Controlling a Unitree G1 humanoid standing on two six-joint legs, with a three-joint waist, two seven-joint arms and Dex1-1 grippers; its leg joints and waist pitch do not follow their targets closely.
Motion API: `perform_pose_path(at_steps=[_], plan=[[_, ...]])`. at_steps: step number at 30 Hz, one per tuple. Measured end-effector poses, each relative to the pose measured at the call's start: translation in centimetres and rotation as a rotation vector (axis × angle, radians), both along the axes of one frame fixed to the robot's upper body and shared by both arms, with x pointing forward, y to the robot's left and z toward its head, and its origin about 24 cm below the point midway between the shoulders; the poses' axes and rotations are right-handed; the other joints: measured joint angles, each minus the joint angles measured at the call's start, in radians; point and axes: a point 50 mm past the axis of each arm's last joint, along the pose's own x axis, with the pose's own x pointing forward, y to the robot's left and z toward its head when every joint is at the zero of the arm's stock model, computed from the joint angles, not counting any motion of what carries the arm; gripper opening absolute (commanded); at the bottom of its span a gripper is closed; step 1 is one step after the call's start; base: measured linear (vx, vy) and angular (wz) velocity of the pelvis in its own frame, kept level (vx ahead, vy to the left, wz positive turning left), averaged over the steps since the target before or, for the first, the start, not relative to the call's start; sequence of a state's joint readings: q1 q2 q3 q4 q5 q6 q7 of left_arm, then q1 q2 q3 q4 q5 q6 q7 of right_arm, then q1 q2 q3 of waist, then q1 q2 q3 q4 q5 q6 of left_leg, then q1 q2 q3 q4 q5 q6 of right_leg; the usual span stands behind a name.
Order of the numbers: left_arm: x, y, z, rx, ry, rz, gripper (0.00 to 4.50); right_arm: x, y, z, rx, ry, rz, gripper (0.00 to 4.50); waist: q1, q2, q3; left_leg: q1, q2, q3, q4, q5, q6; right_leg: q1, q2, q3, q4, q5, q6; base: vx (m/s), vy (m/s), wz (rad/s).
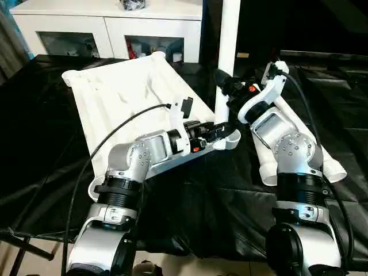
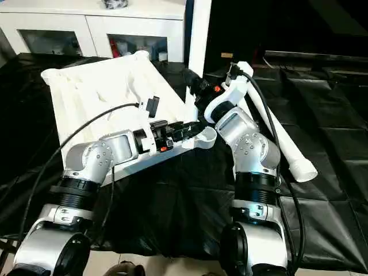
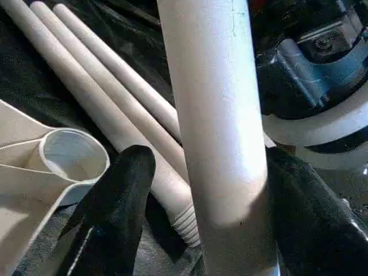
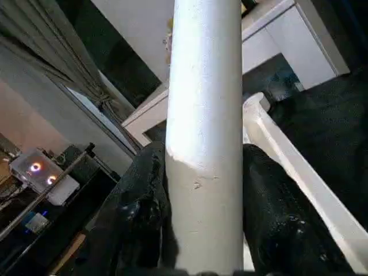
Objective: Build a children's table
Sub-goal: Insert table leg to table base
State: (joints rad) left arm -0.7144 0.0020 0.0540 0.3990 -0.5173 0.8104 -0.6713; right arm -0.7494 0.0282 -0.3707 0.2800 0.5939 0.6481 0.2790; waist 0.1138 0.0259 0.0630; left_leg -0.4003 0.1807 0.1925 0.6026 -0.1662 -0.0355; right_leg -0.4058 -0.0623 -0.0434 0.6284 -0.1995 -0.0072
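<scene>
right hand grips the upright leg; left hand half open around it. leg may miss the corner socket and tip.

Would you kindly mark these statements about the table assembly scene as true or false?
1. The right gripper is shut on an upright leg. True.
2. The tabletop lies with its ribbed underside up. True.
3. All four legs are already fitted in the corner sockets. False: spare legs lie loose on the black cloth.
4. The left gripper is far from the upright leg. False: its fingers flank that leg.
5. The white cabinet stands behind the tabletop. True.
</scene>
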Motion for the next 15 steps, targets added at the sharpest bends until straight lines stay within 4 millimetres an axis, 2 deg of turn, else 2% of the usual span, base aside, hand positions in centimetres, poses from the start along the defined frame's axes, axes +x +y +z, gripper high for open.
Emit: perform_pose_path(at_steps=[15], plan=[[0.03, 0.13, 0.32, -0.04, 0.006, -0.009, 1.85, 0.09, -0.05, -0.09, 0.003, 0.009, -0.016, 1.49, -0.001, 0.0, 0.0, 0.0, 0.0, 0.0, 0.0, 0.0, 0.0, 0.0, 0.0, 0.0, 0.0, 0.0, 0.0, 0.0, 0.0, 0.0]])
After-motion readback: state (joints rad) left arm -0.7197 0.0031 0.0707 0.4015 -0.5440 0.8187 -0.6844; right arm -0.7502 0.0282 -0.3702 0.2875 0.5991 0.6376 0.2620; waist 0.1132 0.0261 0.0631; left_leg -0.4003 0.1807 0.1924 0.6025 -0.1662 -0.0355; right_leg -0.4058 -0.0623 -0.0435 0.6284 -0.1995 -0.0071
